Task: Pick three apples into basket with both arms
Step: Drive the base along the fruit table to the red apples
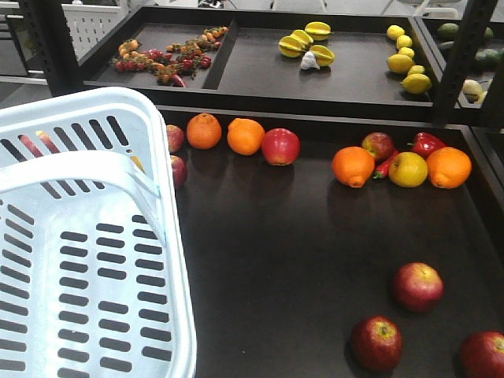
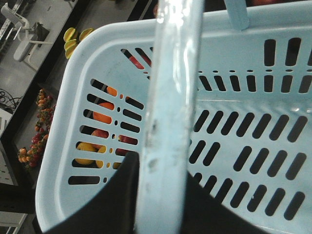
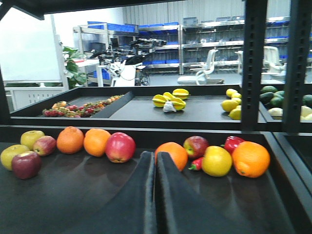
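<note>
Three dark red apples lie on the black shelf at the front right: one [image 1: 418,287], one [image 1: 376,342], and one cut by the frame's edge [image 1: 484,354]. None of the three shows in the right wrist view. The pale blue basket [image 1: 118,101] fills the left of the front view, its visible bottom bare. My left gripper [image 2: 163,168] is shut on the basket's flat handle [image 2: 170,87], one black finger on each side. My right gripper [image 3: 156,155] is shut with nothing between its fingers, low over the shelf, pointing at the back row of fruit.
Along the shelf's back lie oranges [image 1: 246,135], a brighter red apple [image 1: 280,146], a yellow apple [image 1: 408,169] and a red pepper [image 1: 426,143]. More apples [image 1: 178,171] sit beside the basket. The tray behind holds starfruit [image 1: 307,43] and lemons [image 1: 405,59]. Black posts [image 3: 254,63] frame the shelf.
</note>
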### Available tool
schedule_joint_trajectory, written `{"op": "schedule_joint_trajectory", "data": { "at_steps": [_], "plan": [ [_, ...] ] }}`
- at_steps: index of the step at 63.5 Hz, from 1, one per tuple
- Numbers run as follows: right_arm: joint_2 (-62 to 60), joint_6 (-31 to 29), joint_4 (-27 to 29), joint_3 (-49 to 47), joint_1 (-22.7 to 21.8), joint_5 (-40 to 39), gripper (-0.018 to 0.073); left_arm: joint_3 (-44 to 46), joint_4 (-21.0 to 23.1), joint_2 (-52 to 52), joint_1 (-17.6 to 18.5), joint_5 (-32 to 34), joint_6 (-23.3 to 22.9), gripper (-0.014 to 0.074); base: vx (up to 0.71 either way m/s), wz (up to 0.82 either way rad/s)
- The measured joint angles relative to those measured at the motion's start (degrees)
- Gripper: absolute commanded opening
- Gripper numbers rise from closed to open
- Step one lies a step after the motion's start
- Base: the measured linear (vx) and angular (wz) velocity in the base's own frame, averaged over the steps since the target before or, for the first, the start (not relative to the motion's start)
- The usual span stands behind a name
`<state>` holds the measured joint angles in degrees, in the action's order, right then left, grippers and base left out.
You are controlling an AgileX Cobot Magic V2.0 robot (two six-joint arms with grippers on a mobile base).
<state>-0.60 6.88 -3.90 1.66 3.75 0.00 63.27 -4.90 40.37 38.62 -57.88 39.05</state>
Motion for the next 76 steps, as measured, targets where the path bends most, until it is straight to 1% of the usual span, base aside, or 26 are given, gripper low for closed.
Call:
{"op": "schedule_joint_trajectory", "data": {
  "at_steps": [24,76],
  "plan": [
    [0.0,0.0,0.0,0.0,0.0,0.0,-0.0009,0.0,0.0,0.0,0.0,0.0,0.0,-0.0008,-0.03,-0.09],
    [0.0,0.0,0.0,0.0,0.0,0.0,-0.0009,0.0,0.1,0.0,0.0,0.0,0.0,-0.0008,0.01,0.03]
  ]
}}
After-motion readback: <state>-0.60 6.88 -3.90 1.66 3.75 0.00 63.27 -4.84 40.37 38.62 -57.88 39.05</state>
